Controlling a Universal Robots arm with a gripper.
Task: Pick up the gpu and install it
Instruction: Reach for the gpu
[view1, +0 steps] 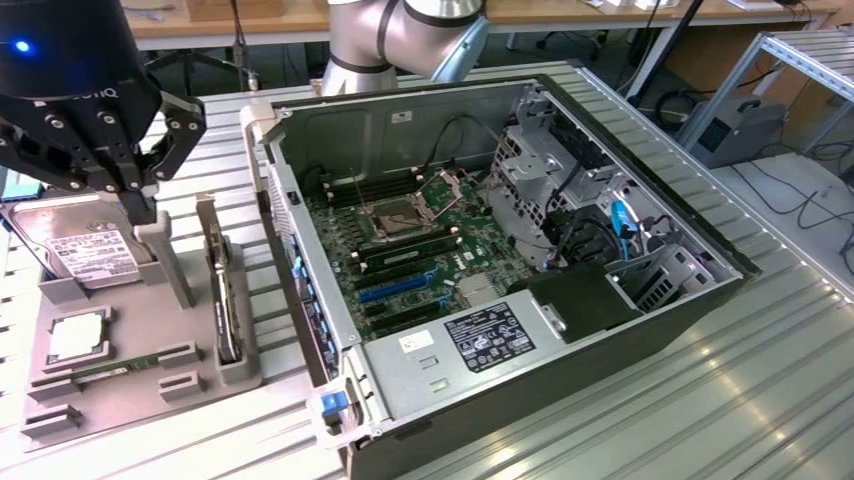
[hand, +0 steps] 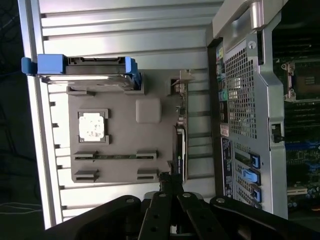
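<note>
The gpu (view1: 228, 292) stands on edge in a slot of the grey holder tray (view1: 134, 400), a thin dark card with a black round fan; in the wrist view the gpu (hand: 180, 145) runs along the tray's side nearest the computer case (hand: 245, 100). My gripper (view1: 138, 212) hangs above the tray on the exterior view's left, near the hard drive and a little away from the card. Its fingers are shut with nothing between them. In the wrist view the gripper (hand: 167, 179) shows its closed tips just off the card's near end. The open case (view1: 534, 250) lies on its side with the motherboard (view1: 414, 255) exposed.
The tray also holds a silver hard drive (view1: 87, 255) in blue brackets (hand: 85, 67), a square processor (view1: 78, 335) and a narrow green memory stick (view1: 114, 367). Everything rests on a ribbed metal table (view1: 747, 400). A drive cage and cables (view1: 587, 200) crowd the case's far side.
</note>
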